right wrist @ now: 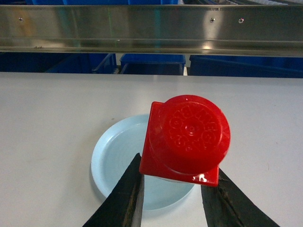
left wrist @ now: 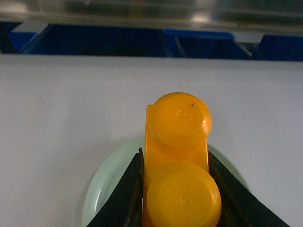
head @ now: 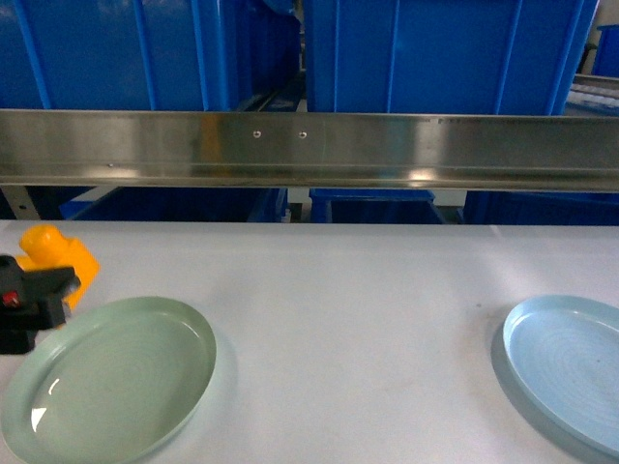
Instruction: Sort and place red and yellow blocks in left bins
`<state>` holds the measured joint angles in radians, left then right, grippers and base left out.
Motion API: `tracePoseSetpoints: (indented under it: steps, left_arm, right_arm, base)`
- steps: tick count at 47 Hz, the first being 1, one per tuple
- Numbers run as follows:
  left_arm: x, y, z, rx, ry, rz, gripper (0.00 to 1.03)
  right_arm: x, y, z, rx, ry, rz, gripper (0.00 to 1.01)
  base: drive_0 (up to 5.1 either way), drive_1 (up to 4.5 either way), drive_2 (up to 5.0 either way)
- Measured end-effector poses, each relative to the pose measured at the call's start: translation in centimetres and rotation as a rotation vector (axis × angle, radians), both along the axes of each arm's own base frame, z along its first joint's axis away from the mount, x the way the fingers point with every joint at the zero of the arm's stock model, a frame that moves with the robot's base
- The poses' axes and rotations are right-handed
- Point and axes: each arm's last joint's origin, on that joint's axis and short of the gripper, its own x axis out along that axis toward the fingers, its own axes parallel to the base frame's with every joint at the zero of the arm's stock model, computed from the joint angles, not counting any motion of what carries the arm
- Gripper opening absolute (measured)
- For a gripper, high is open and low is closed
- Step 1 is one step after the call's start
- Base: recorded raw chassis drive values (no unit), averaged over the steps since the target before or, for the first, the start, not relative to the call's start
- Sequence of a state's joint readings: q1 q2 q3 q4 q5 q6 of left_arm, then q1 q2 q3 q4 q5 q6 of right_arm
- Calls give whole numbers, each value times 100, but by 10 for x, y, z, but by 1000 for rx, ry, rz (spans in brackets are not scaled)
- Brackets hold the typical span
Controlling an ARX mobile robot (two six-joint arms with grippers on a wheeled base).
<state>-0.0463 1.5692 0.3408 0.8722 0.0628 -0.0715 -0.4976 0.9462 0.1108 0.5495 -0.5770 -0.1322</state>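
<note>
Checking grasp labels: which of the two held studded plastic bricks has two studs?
The orange-yellow plastic brick, clamped in the left gripper over the pale green plate. The glossy red brick in the right gripper shows one stud.

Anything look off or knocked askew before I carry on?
Nothing stands out. The left gripper holds the yellow block squarely above the green plate; the right gripper holds the red block above the blue plate. No spills or damage.

Blue plate (head: 571,382) cut off right
</note>
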Motion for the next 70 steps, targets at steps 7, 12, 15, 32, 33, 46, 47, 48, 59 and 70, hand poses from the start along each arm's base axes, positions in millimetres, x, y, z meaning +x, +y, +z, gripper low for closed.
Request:
tracePoseSetpoints:
  steps: [7, 12, 15, 32, 33, 46, 47, 48, 59, 70]
  left_arm:
    - [-11, -2, 33, -11, -99, -22, 27]
    - [-21, -7, 57, -14, -178, -42, 27]
    - [-25, -8, 65, -16, -200, -48, 27]
    - [-47, -22, 99, 37, -362, -38, 27]
    - [-48, -22, 102, 49, -389, -27, 27]
    - [-49, -23, 103, 81, -400, -26, 27]
    - [-49, -22, 103, 81, -400, -24, 27]
    - [-49, -22, 103, 81, -401, -23, 27]
    - [-49, -22, 103, 81, -401, -22, 27]
    - [-49, -22, 103, 82, -400, -22, 27]
  right_arm:
    - [0, 0, 0, 0, 0, 0, 28]
    - [0, 0, 0, 0, 0, 0, 28]
    - [0, 0, 0, 0, 0, 0, 28]
    - [0, 0, 0, 0, 0, 0, 28]
    - [0, 0, 0, 0, 0, 0, 28]
    - [0, 0, 0, -2, -3, -1, 28]
    - [0, 0, 0, 1, 2, -1, 28]
    - [0, 0, 0, 1, 1, -1, 28]
    - [0, 0, 0, 0, 1, -1, 27]
    - [0, 0, 0, -1, -1, -1, 27]
  base:
    - [0, 0, 0]
    - [0, 0, 0]
    - [0, 0, 0]
    - [0, 0, 0]
    - [0, 0, 0]
    - [-151, 79, 79]
    - [-474, 271, 271]
    - [-480, 266, 266]
    - [-497, 249, 249]
    - [-500, 245, 245]
